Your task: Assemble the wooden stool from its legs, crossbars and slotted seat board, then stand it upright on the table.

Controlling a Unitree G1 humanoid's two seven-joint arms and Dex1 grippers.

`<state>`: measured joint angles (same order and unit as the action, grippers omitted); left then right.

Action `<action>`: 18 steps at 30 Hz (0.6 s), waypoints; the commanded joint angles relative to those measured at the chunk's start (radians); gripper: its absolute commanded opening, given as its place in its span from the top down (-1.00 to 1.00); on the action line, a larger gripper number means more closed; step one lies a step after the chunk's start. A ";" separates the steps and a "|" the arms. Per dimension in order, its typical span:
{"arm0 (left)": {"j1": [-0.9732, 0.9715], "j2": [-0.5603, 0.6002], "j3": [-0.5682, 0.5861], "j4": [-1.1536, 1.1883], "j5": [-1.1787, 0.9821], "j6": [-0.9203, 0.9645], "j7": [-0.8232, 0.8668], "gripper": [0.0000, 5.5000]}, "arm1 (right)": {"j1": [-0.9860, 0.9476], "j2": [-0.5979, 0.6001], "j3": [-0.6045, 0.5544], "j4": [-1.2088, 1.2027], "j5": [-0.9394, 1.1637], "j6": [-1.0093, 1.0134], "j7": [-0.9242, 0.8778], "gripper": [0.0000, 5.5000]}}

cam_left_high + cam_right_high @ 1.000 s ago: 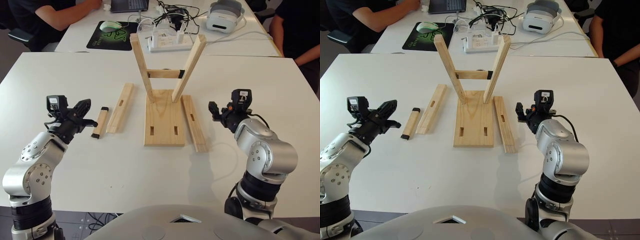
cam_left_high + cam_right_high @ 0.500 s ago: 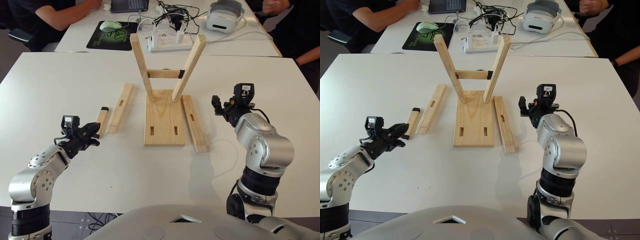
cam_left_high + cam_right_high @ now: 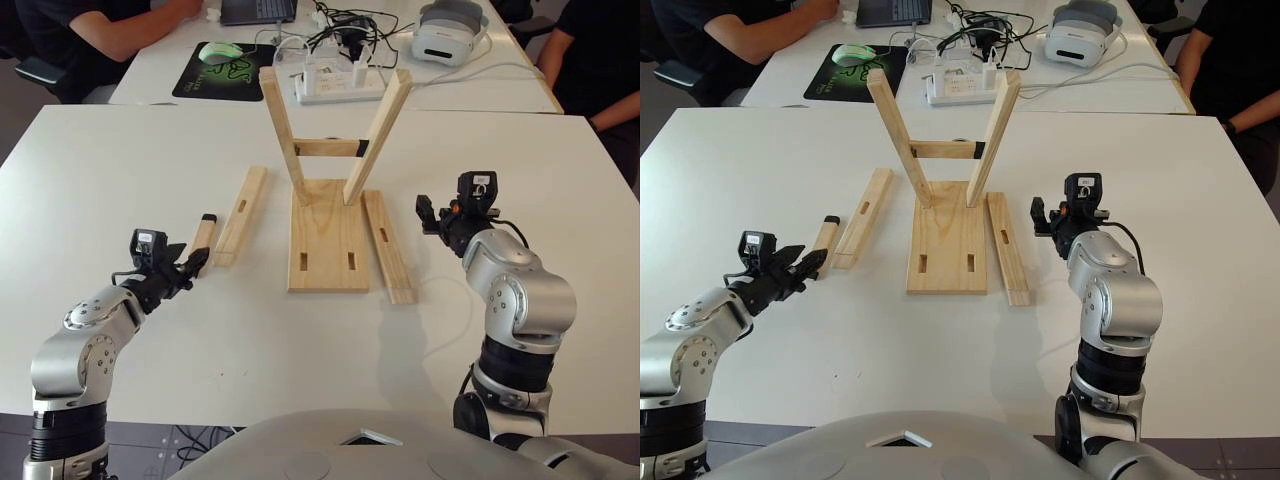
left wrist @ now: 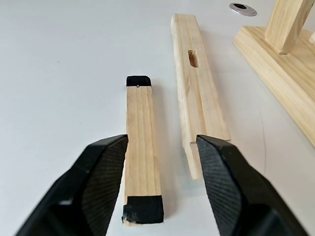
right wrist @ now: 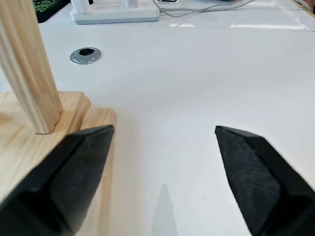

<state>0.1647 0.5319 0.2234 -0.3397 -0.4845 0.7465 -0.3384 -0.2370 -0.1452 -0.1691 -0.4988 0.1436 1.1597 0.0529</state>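
Note:
The slotted seat board (image 3: 328,240) lies flat mid-table. Two legs (image 3: 283,130) (image 3: 380,130) stand slanted in its far slots, joined by a crossbar (image 3: 328,148). One loose leg (image 3: 242,214) lies left of the board, another (image 3: 388,246) along its right edge. A short crossbar with black ends (image 4: 141,147) lies left of the left loose leg. My left gripper (image 4: 160,177) is open, low over the table, its fingers straddling the near end of that crossbar. To the right of the right loose leg, my right gripper (image 3: 440,215) is open and holds nothing.
A metal grommet (image 5: 86,55) sits in the table behind the board. The table behind carries a power strip (image 3: 335,85), cables, a mouse pad (image 3: 215,68) and a white headset (image 3: 450,35). People sit at the far corners.
My left gripper has come down to the near end of the short crossbar. The right gripper shifted slightly, staying beside the right loose leg.

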 commanded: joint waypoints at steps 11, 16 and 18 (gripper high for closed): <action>0.044 -0.020 -0.033 0.021 0.100 0.000 0.003 0.07 | -0.038 -0.030 0.019 0.026 0.007 -0.017 0.022 -0.40; 0.031 -0.044 -0.031 0.067 0.116 -0.017 0.007 0.07 | -0.059 -0.036 0.032 0.040 0.008 -0.024 0.029 -0.40; 0.035 -0.051 -0.023 0.079 0.120 -0.026 0.010 0.07 | -0.071 -0.039 0.037 0.054 0.009 -0.027 0.035 -0.40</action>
<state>0.1980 0.4921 0.1936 -0.2874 -0.3786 0.7205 -0.3346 -0.2776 -0.1722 -0.1403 -0.4600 0.1446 1.1400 0.0779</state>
